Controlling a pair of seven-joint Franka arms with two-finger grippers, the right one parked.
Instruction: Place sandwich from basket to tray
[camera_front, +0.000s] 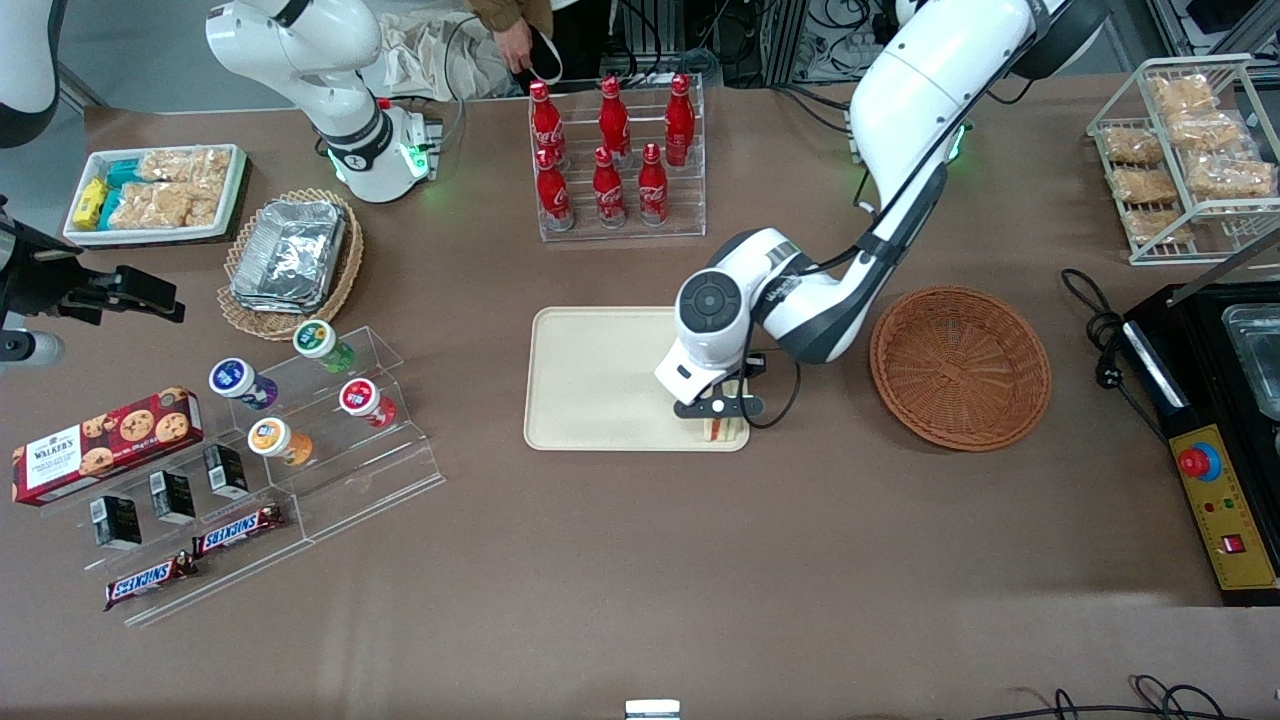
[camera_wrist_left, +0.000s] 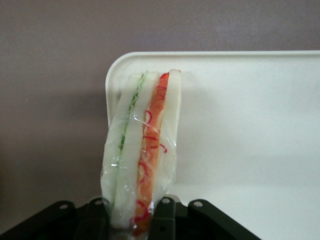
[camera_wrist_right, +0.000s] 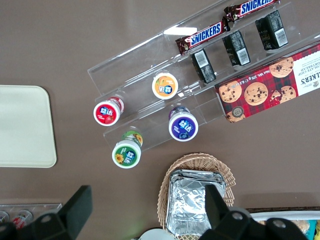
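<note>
Transfer is looking mostly done, release is what's left. The gripper (camera_front: 722, 421) is sitting low over the tray (camera_front: 590, 380), at the tray corner nearest the front camera on the working arm's side, and it's releasing the sandwich (camera_front: 722, 428) from between its 2 fingers (camera_wrist_left: 164, 216). In the wrist view the sandwich (camera_wrist_left: 142, 150) is standing on edge in clear wrap, pale bread slices with a red-orange filling strip and a thin green one, and the fingers are opening at its near end, though the hand is still narrowed to the sandwich's thickness rather than spread. The wedge is hanging over the tray (camera_wrist_left: 260, 125) just inside the rounded corner; part of it is running right along the rim, and I can't tell whether its lower edge is touching the tray surface or is just above it. The basket (camera_front: 960, 365) is sitting beside the tray toward the working arm's end of the table, with nothing showing in it, so the pick and the carry are reading as complete. Remaining, as I judge it: settle the sandwich on the tray, finish opening up, lift clear. Risk: placement this close to the corner may be leaving the wedge leaning on the rim once it's let go.
</note>
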